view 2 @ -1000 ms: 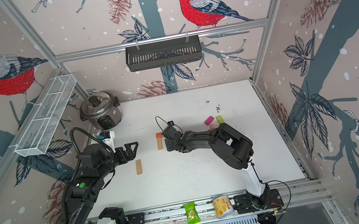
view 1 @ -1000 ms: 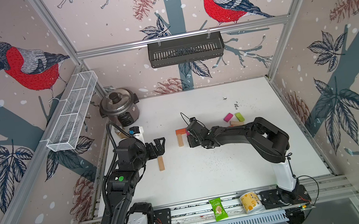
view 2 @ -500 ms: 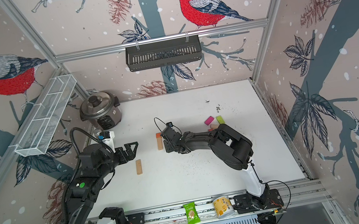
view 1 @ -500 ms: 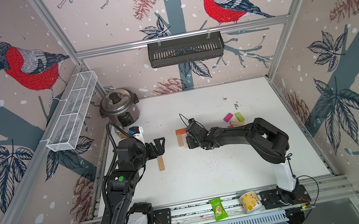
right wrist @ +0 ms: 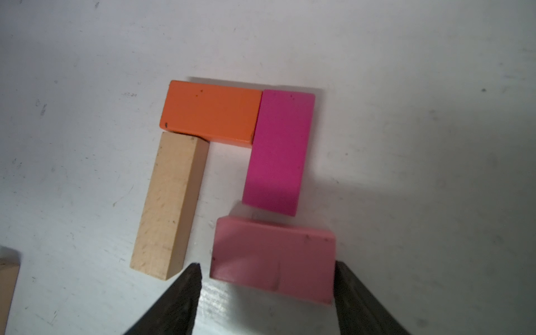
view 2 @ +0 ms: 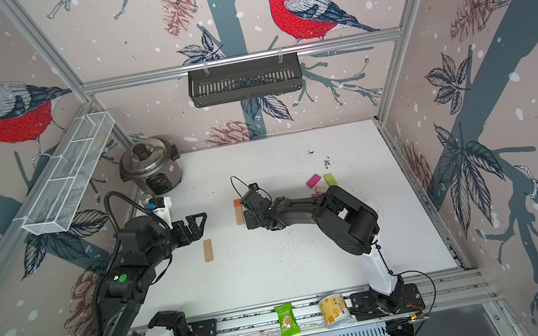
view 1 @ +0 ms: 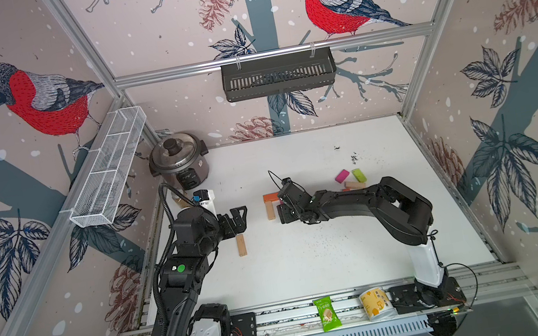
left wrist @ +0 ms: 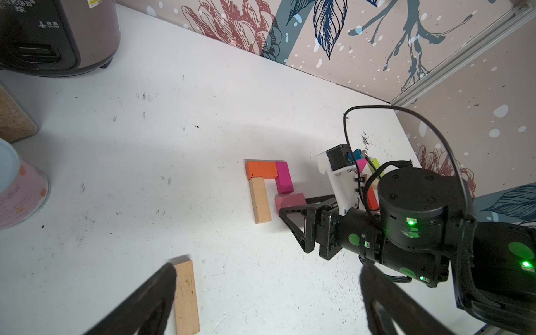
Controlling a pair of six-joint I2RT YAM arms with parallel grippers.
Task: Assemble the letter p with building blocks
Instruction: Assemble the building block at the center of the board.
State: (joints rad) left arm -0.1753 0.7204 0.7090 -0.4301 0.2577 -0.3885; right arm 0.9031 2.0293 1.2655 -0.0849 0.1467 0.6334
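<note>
On the white table an orange block [right wrist: 210,111], a magenta block [right wrist: 278,150] and a plain wood bar [right wrist: 169,203] lie joined in a hook shape. A light pink block [right wrist: 272,258] lies flat just below the magenta one. My right gripper [right wrist: 266,265] straddles it, open, with a gap at one finger. My left gripper [view 1: 240,216] hovers wide open left of the shape, above a loose wood bar [view 1: 241,245]. Further right lie a magenta block [view 1: 341,176], a lime green block [view 1: 358,175] and a wood block [view 1: 354,184].
A rice cooker [view 1: 179,161] stands at the back left, with a pink cup [left wrist: 17,191] near it. A green snack packet [view 1: 327,313] and a yellow tub [view 1: 377,303] rest on the front rail. A white mesh shelf [view 1: 108,166] juts from the left wall.
My right gripper's jaws have widened round the light pink block, which now lies on the table. The left arm has not moved.
</note>
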